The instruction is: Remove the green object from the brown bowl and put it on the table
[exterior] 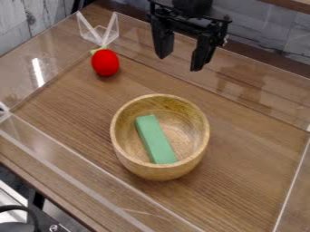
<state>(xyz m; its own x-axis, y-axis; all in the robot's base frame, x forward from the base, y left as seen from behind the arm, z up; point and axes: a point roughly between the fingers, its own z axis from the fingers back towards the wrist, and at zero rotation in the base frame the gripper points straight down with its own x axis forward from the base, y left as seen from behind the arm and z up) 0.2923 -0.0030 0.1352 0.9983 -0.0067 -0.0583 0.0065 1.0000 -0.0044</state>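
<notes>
A flat green object (155,139) lies inside the brown bowl (126,143), running from the bowl's upper left toward its lower right rim. The bowl stands on the table (255,145) near the front middle. My gripper (177,54) hangs at the top of the camera view, above and behind the bowl, pointing down. Its black fingers (201,53) are spread apart with nothing between them, well clear of the bowl and the block.
A red round ball (105,61) rests on the table at the upper left, beside a white bent piece (97,30). Clear acrylic walls (36,72) border the tabletop on the left, front and right.
</notes>
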